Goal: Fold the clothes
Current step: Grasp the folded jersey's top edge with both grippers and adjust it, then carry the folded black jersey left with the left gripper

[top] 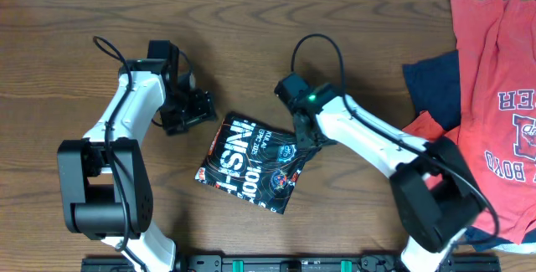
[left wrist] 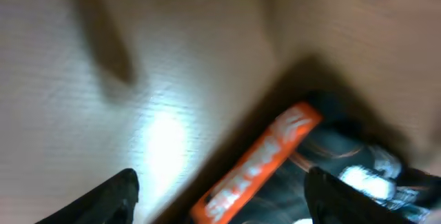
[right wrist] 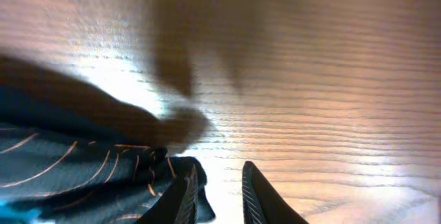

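The black jersey [top: 251, 161] lies folded into a small, tilted rectangle at the table's middle, white and orange lettering up. My left gripper [top: 194, 109] is open just off its upper-left corner. In the left wrist view its fingers [left wrist: 224, 207] are wide apart over the jersey's edge and an orange logo band [left wrist: 265, 158], holding nothing. My right gripper [top: 306, 144] is at the jersey's upper-right corner. In the right wrist view its fingers [right wrist: 219, 195] stand a little apart with bare table between them, and the jersey's edge [right wrist: 83, 169] lies against the left finger.
A red T-shirt with white lettering [top: 494, 96] and a navy garment [top: 434, 88] lie piled at the table's right edge. A black rail [top: 276, 264] runs along the front edge. Wooden table [top: 251, 21] shows around the jersey.
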